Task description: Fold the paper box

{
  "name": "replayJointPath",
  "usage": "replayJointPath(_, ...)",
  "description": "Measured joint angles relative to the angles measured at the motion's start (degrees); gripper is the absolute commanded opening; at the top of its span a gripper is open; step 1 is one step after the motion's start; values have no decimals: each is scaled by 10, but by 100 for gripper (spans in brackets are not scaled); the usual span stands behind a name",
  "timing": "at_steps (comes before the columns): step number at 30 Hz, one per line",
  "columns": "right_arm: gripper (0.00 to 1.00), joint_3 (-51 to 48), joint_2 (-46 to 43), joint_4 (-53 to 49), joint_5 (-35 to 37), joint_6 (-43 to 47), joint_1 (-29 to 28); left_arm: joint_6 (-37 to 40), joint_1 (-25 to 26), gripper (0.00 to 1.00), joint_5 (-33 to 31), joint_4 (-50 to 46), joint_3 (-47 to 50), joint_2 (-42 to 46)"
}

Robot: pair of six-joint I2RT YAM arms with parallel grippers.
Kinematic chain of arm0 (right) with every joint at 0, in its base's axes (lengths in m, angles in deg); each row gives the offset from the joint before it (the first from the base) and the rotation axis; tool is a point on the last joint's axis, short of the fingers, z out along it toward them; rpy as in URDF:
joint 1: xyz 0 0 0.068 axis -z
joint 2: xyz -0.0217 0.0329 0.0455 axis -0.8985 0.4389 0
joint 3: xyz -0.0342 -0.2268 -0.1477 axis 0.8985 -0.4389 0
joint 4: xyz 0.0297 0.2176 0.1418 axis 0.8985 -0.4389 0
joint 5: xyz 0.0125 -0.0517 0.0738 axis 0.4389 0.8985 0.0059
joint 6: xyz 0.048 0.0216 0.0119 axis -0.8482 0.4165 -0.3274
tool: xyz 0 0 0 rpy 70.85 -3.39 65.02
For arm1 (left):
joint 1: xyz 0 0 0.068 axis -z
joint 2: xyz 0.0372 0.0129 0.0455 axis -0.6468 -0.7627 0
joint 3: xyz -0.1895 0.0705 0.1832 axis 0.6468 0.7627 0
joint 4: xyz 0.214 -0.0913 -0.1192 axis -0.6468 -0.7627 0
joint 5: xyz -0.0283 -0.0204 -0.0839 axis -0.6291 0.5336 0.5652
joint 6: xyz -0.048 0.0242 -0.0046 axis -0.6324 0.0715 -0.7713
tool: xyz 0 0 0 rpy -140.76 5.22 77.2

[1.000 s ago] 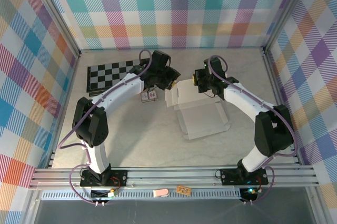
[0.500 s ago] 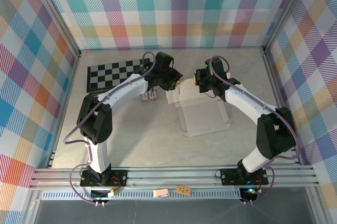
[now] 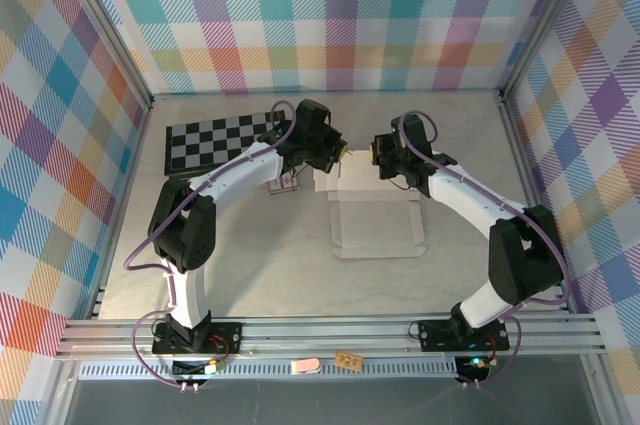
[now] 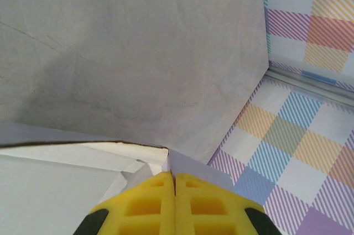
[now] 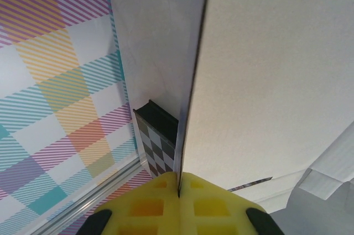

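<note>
The paper box (image 3: 375, 220) lies open in the middle of the table, cream inside up, its far panel raised between the two arms. My left gripper (image 3: 336, 158) is shut on the left end of that raised far edge. In the left wrist view the yellow fingers (image 4: 149, 204) pinch a lavender flap (image 4: 196, 167) beside the cream interior (image 4: 61, 191). My right gripper (image 3: 377, 159) is shut near the middle of the same edge. In the right wrist view my right gripper (image 5: 178, 182) clamps the upright panel, cream face (image 5: 265, 80) right, lavender face (image 5: 155, 41) left.
A black-and-white checkerboard (image 3: 215, 140) lies at the back left and appears past the panel (image 5: 157, 146) in the right wrist view. A small patterned card pack (image 3: 283, 183) sits just left of the box. Plaid walls enclose the table; the metal rail (image 3: 320, 330) runs along the front.
My left gripper has moved right to the box's far edge and shut on the flap. The box has swung from a tilted lie to square with the table.
</note>
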State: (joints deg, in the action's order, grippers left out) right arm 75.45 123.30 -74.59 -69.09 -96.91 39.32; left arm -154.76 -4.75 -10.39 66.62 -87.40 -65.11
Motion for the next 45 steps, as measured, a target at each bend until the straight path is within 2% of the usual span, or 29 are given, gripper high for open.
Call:
replayJointPath(1, 5, -4, -2, 2, 0, 0, 0, -4, 0, 0, 0, 2, 2, 0)
replayJointPath(3, 27, -17, -8, 14, 3, -3, 0, -8, 0, 0, 1, 12, 9, 0)
replayJointPath(4, 33, -27, -14, 22, 2, -3, 0, -10, 0, 0, -1, 16, 12, 0)
replayJointPath(8, 41, -65, -33, 53, -1, -3, 3, -16, 0, 0, -2, 26, 20, 0)
replayJointPath(12, 37, -71, -32, 76, -3, -4, 13, -20, 0, 0, -2, 29, 26, 0)
replayJointPath(18, 37, -71, -25, 104, -8, -3, 30, -20, -1, 0, -2, 29, 26, 0)
replayJointPath(28, 29, -71, 2, 112, -17, 0, 44, -20, -1, 0, 0, 29, 27, 1)
replayJointPath(41, 0, -69, 19, 118, -22, 3, 45, -16, -2, 0, 0, 29, 30, 1)
replayJointPath(45, 0, -69, 19, 117, -22, 4, 45, 0, -8, 37, 3, 26, 34, 5)
